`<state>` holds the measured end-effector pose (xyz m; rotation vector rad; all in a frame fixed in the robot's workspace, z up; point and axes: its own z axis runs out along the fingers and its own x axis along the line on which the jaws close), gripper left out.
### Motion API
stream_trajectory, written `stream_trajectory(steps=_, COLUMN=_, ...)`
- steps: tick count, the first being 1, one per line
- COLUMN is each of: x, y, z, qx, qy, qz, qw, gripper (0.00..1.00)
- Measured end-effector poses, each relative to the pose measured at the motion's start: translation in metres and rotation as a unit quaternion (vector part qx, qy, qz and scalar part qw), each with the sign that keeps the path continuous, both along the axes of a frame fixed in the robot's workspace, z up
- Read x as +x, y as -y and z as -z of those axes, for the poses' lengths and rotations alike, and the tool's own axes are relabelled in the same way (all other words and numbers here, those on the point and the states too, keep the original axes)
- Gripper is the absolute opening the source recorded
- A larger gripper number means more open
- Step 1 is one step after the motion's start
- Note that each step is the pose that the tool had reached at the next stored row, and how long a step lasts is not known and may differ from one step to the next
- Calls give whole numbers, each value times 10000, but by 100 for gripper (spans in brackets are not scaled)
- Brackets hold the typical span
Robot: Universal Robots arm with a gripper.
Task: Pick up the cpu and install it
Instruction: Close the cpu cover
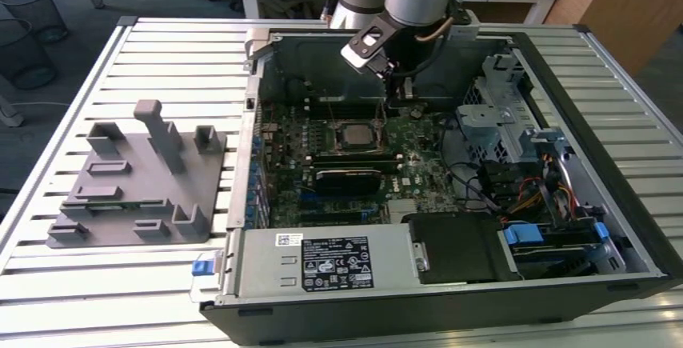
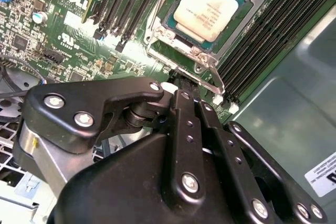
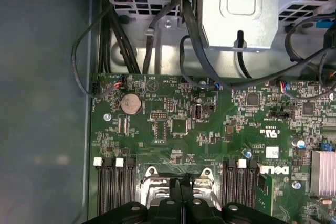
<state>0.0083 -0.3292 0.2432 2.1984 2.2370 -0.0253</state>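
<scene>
Exterior view first: the open computer case (image 1: 629,228) lies on the slatted worktop (image 1: 128,284), with the grey plastic fixture (image 1: 139,180) at 9 o'clock from it, close to its wall. Inside, on the green motherboard (image 1: 427,136), the cpu (image 1: 353,134) sits flat in its socket, toward 10 o'clock from the case's middle. The hand (image 1: 410,104) hangs at about 2 o'clock from the cpu, near it but off to the side, low over the board.

In the second wrist view the cpu (image 2: 210,4) shows its pale metal top, seated square within the socket frame (image 2: 208,61) (the metal frame lies around it). The hand (image 2: 182,90) points at the frame's edge with its fingers (image 2: 185,129) together, and nothing is seen between them. Whether the tips touch the frame I cannot tell. Dark memory slots (image 2: 262,40) run beside the socket.

In the first wrist view the hand (image 3: 181,187) has its fingers closed against each other over the socket frame (image 3: 152,173), and a coin cell (image 3: 130,104) sits on the board farther off.
</scene>
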Motion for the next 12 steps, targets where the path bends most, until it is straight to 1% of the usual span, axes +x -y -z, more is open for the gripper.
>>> stream_trajectory(steps=9, x=-94, y=0, z=6, qx=0, qy=0, qz=-1, qw=10000, gripper=11)
stream_trajectory(steps=12, x=-153, y=0, z=18, qx=1, qy=0, qz=0, qw=10000, gripper=11)
